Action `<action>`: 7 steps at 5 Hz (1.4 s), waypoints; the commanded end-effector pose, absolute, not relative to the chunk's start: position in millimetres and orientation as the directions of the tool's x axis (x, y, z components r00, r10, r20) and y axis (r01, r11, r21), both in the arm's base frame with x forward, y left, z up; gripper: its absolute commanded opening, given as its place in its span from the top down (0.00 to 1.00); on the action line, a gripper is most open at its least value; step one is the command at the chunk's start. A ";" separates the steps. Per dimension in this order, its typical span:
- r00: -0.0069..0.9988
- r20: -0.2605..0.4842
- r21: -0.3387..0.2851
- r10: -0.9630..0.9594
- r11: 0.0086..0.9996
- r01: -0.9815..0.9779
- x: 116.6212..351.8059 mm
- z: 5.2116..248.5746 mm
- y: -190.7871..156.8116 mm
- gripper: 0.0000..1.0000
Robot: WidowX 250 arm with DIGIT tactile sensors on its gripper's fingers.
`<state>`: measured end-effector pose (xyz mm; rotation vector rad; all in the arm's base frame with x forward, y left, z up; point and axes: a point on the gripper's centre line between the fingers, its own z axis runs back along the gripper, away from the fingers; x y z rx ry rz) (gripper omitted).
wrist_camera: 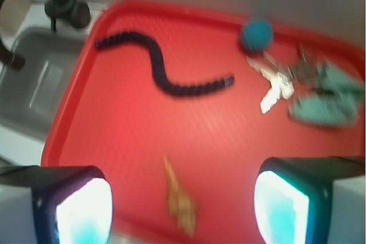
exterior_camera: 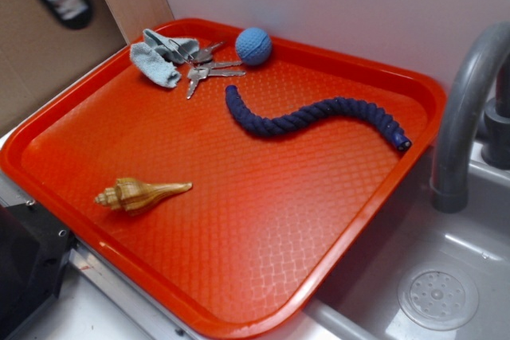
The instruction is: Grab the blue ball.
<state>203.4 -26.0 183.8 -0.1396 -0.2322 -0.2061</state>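
Fingers [wrist_camera: 86, 210] fill the bottom of the wrist view, spread wide with nothing between them; the gripper [wrist_camera: 183, 207] hangs over the tray's [exterior_camera: 239, 276] near edge, with the shell [wrist_camera: 180, 201] just below and ahead. Beyond it the rope [wrist_camera: 166, 75] snakes crosswise; farther still, ahead and to the right by the far rim, sits the ball [wrist_camera: 257, 34], touching the keys [wrist_camera: 274, 87]. Reaching it likely means going forward-right past the shell.

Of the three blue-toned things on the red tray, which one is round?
The small light-blue dimpled ball at the tray's far edge, beside the metal keys. The dark navy braided rope is long and wavy; the pale grey-blue cloth is crumpled.
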 end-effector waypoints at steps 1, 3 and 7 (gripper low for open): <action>0.941 0.333 -0.067 -0.067 0.993 0.094 275.8 133.2 11.7 0.00; 0.906 0.421 -0.025 0.047 0.999 -0.040 307.2 86.1 34.2 0.00; 0.931 0.358 -0.064 -0.075 0.992 0.105 363.7 61.4 20.1 0.06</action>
